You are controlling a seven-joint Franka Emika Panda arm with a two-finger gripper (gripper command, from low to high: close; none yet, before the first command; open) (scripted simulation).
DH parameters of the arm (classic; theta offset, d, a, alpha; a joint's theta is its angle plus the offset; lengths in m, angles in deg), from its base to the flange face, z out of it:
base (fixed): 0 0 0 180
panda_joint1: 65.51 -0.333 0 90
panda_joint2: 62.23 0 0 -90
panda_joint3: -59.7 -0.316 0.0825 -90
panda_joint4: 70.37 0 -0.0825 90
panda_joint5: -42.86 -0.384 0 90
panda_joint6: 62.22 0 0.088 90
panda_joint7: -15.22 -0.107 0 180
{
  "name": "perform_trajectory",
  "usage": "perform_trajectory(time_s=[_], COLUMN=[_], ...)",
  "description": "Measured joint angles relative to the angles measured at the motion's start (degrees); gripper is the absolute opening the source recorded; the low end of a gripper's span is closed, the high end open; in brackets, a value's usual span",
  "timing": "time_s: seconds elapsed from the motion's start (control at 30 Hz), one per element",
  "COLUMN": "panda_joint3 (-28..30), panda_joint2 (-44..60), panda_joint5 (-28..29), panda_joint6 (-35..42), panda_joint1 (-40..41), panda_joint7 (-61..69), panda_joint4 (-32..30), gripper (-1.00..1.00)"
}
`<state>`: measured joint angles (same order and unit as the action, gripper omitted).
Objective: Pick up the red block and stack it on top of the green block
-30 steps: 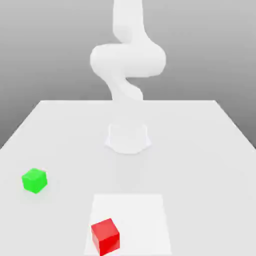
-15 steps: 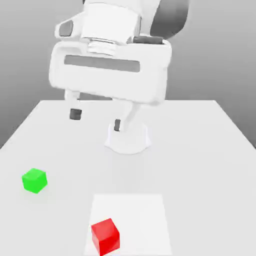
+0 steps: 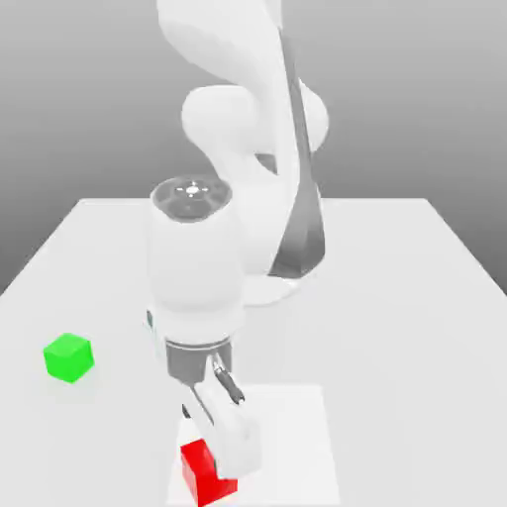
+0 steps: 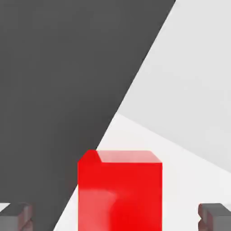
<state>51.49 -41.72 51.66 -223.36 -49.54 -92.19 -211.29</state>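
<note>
The red block (image 3: 198,473) sits near the table's front edge on a brighter white square patch (image 3: 297,436). My gripper (image 3: 224,448) has come down right over it, and the hand covers part of the cube in the exterior view. In the hand view the red block (image 4: 119,189) stands between the two dark fingertips (image 4: 16,216), with a gap on each side; the gripper (image 4: 116,217) is open and holds nothing. The green block (image 3: 68,357) rests on the table at the exterior view's left, well apart from the red one.
The white table (image 3: 406,297) carries the arm's round base (image 3: 272,287) at its middle back. The arm's links rise above it and bend forward over the table's front half. The table's front edge lies just past the red block.
The arm has swung forward and down from high above the table, bringing the open hand to the red block. Neither block has moved.
</note>
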Motion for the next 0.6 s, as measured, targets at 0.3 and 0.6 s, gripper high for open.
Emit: perform_trajectory(time_s=[0.3,0.6], panda_joint3=[0.2,7.3], panda_joint2=[-0.2,-16.1], panda_joint5=[-0.4,-5.3], panda_joint6=[0.0,7.9], panda_joint1=[-0.2,11.1], panda_joint7=[0.2,-1.9], panda_joint4=[-0.1,-8.7], gripper=[-1.0,-1.0])
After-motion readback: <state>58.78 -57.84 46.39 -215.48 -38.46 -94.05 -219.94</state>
